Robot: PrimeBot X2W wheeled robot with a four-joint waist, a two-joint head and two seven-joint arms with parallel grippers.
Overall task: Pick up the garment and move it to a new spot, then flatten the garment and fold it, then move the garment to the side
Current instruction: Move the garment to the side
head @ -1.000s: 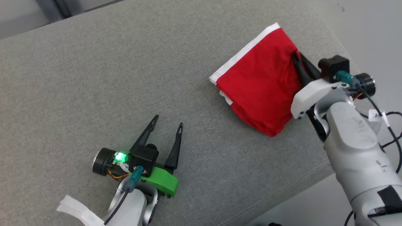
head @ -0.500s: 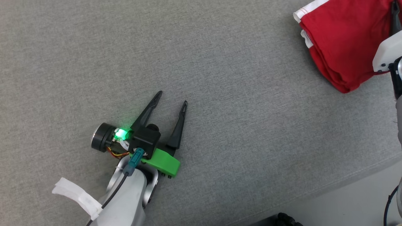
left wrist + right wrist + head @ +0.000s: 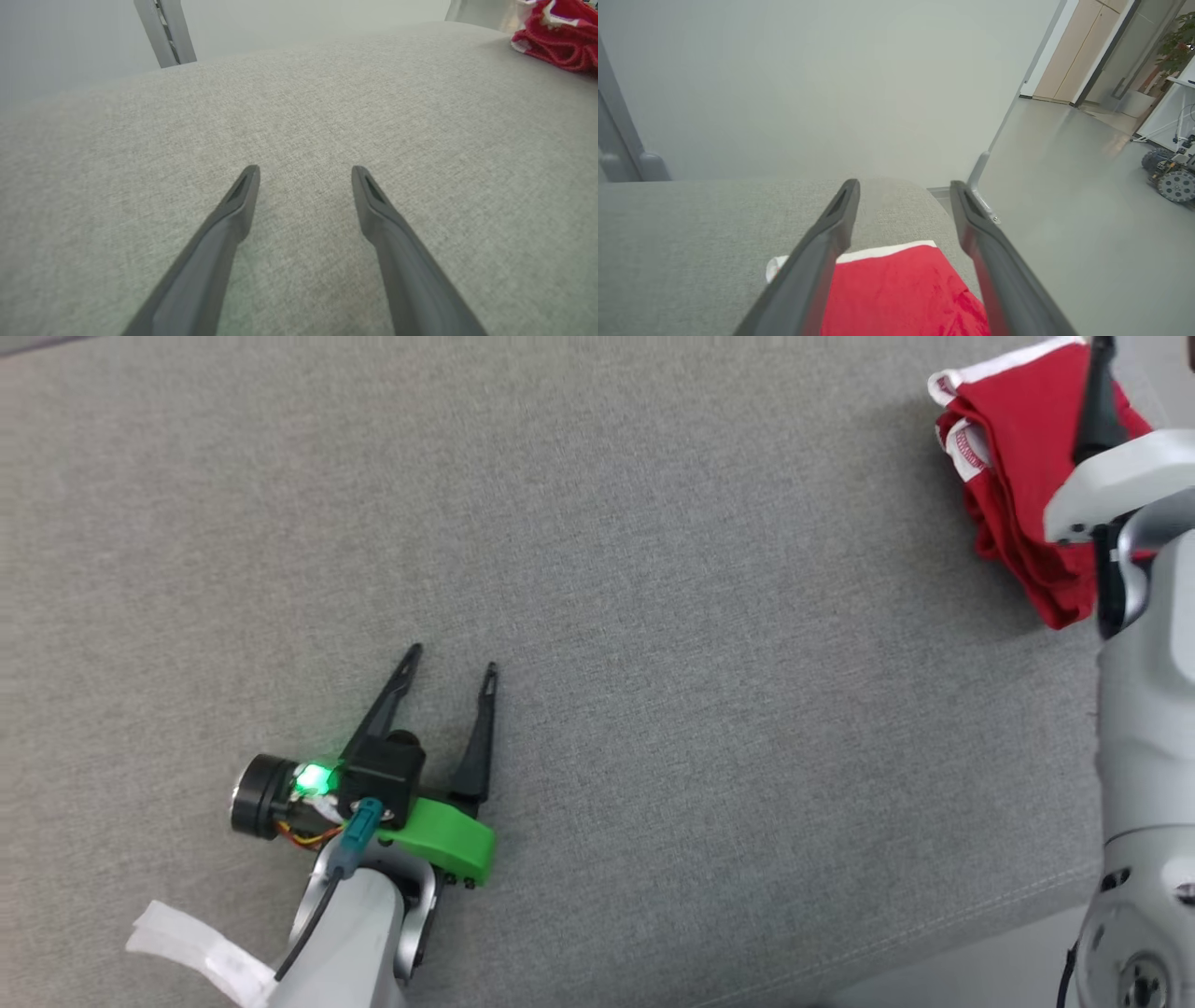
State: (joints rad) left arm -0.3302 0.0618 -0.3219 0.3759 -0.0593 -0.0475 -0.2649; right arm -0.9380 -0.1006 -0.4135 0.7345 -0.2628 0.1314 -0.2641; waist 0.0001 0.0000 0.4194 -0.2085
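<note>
Lift your right pincer [image 3: 903, 186], jaws apart, straight up off the folded red garment [image 3: 901, 289] at the worktop's [image 3: 653, 616] far right corner without snagging it. Your left pincer [image 3: 450, 660] rests with its jaws apart.

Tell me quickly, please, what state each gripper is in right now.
Left gripper: open, empty.
Right gripper: open, above the red garment, not gripping it.

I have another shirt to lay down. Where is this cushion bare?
Bare: the wide middle of the cushion, between the left tool and the garment, and the stretch beyond the left tool. Crowded: the right corner, where the garment lies with the right tool over it.
</note>
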